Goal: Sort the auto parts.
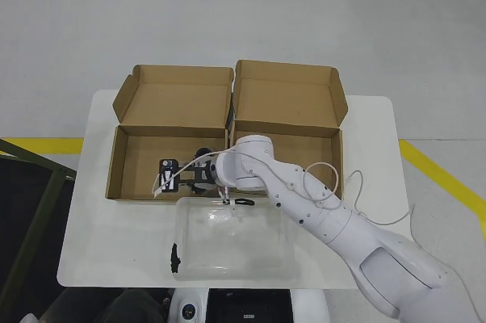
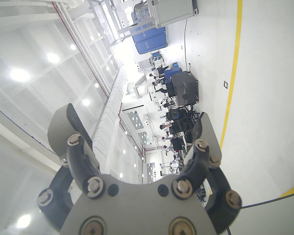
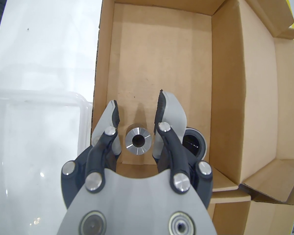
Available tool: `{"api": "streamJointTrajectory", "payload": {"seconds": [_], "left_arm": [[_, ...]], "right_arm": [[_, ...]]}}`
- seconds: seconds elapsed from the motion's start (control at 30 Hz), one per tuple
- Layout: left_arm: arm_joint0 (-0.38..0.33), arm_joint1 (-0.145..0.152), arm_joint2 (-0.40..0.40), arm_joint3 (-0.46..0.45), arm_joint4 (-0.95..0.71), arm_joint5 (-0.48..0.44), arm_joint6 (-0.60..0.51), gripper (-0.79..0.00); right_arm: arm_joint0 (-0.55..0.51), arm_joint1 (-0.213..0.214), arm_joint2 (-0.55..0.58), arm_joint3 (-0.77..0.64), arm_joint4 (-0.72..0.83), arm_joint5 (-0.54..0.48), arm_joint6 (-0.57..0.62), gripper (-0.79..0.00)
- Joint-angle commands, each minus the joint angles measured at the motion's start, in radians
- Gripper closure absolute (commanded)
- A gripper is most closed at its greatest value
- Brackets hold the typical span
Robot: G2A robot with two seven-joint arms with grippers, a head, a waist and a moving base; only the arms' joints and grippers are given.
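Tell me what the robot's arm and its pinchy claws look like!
The right arm is smooth, white and made of rounded tube-like pieces, with a thin white cable looping beside it. The right gripper has two pale grey fingers with black ribbed pads, black links, shiny silver bolts and a grey metal plate. The left gripper looks the same.

The white table (image 1: 90, 242) bears two cardboard boxes (image 1: 138, 165) side by side; a clear tray (image 1: 243, 242), perhaps holding a dark piece (image 1: 175, 258), sits nearer.

L gripper (image 2: 137, 111): splayed; R gripper (image 3: 137, 99): partly closed.
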Motion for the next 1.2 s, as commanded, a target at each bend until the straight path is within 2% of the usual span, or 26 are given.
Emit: {"api": "streamJointTrajectory", "payload": {"seconds": [0.0, 0.2, 0.4, 0.63, 0.87, 1.17], "left_arm": [[0.0, 0.0, 0.0, 0.0, 0.0, 0.0, 0.0, -0.785], [0.0, 0.0, 0.0, 0.0, 0.0, 0.0, 0.0, -0.785], [0.0, 0.0, 0.0, 0.0, 0.0, 0.0, 0.0, -0.785], [0.0, 0.0, 0.0, 0.0, 0.0, 0.0, 0.0, -0.785], [0.0, 0.0, 0.0, 0.0, 0.0, 0.0, 0.0, -0.785], [0.0, 0.0, 0.0, 0.0, 0.0, 0.0, 0.0, -0.785]], "right_arm": [[-0.008, 0.004, 0.015, -0.024, -0.004, 0.006, -0.005, -0.302], [-0.054, 0.028, 0.078, -0.13, -0.027, 0.021, -0.015, -0.308], [-0.144, 0.065, 0.159, -0.284, -0.067, 0.027, 0.01, -0.32], [-0.297, 0.114, 0.277, -0.497, -0.13, 0.025, 0.04, -0.336], [-0.473, 0.161, 0.408, -0.682, -0.208, 0.008, 0.038, -0.397], [-0.692, 0.208, 0.585, -0.846, -0.266, -0.021, -0.051, -0.391]]}}
